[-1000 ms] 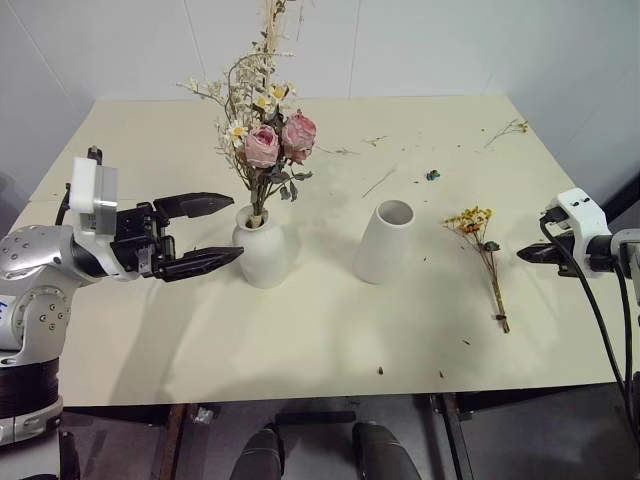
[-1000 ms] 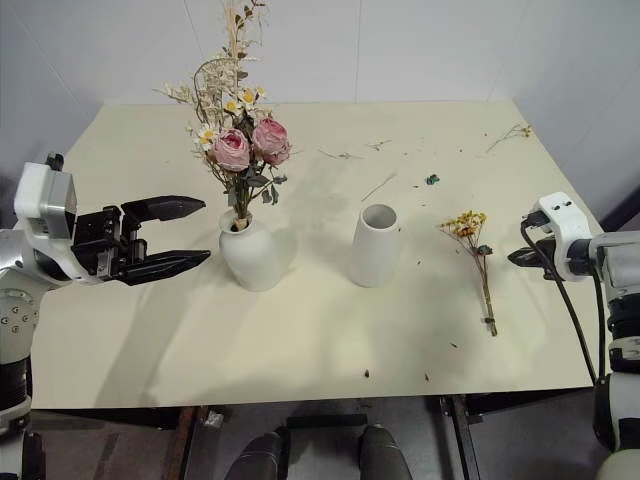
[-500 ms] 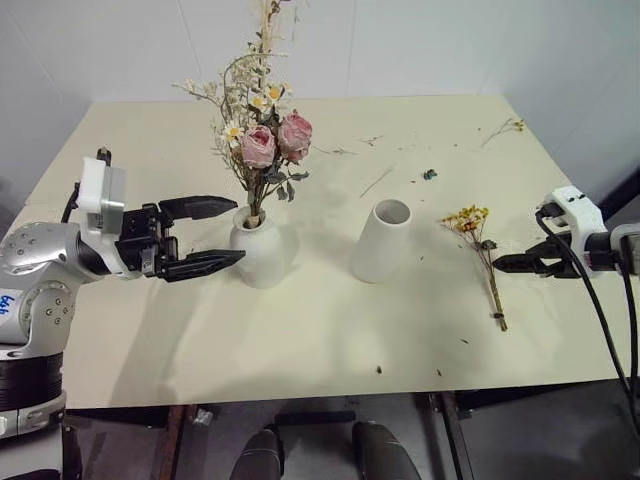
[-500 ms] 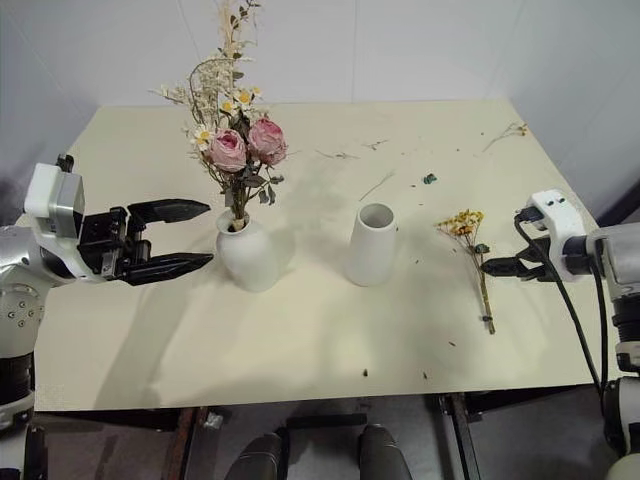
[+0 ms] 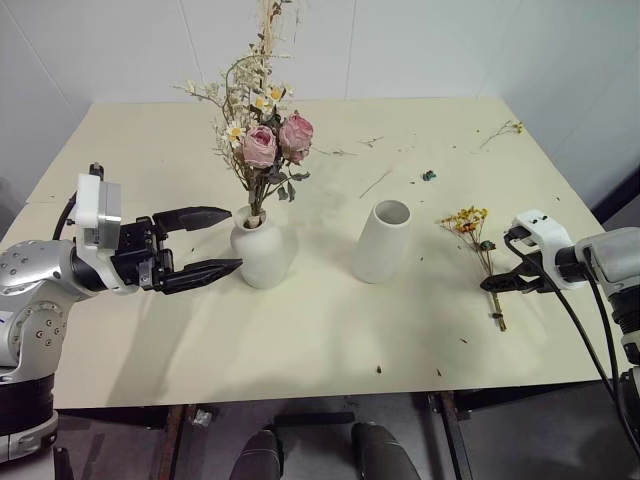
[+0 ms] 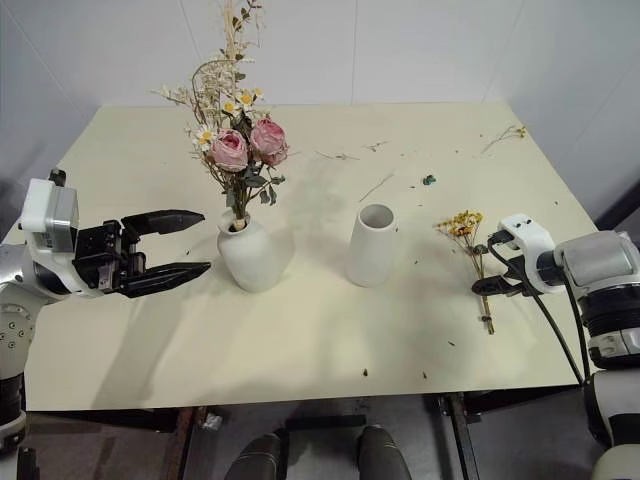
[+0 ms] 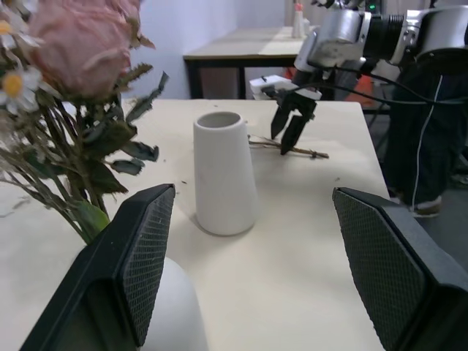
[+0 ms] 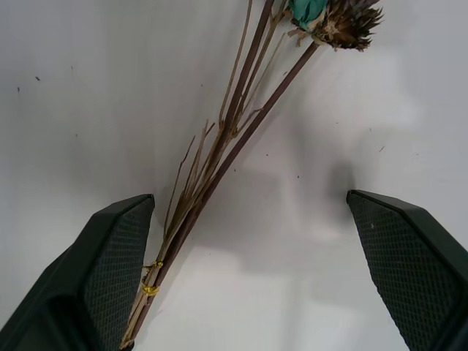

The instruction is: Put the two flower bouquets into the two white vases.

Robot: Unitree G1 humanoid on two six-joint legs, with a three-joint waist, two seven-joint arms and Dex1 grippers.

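A cream-coloured desk (image 5: 300, 330) stands against white walls, seen from above. Toward the left, a squat, round-shouldered white vase (image 5: 262, 252) holds the big bouquet (image 5: 262, 130): two pink roses, white daisies and tall pale dried sprigs rising from its narrow neck. To its right, apart from it, stands a plain white cylinder vase (image 5: 383, 241) with a wide mouth, upright and empty.

Further right, the thin bouquet (image 5: 483, 255) of tiny yellow-orange flowers lies flat on the desk, its flower heads toward the far edge and its long stems toward the near edge.

The left gripper (image 5: 213, 243) hovers just left of the squat vase, pointing level toward it, its two black fingers spread wide and holding nothing.

The right gripper (image 5: 497, 284) points down at the thin bouquet's stems. In the right wrist view its fingers (image 8: 110, 256) are spread wide, with the stems (image 8: 212, 164) lying on the desk between them, nearer one finger, not pinched.

A few loose twigs (image 5: 505, 128) and scraps lie scattered over the far part of the desk.
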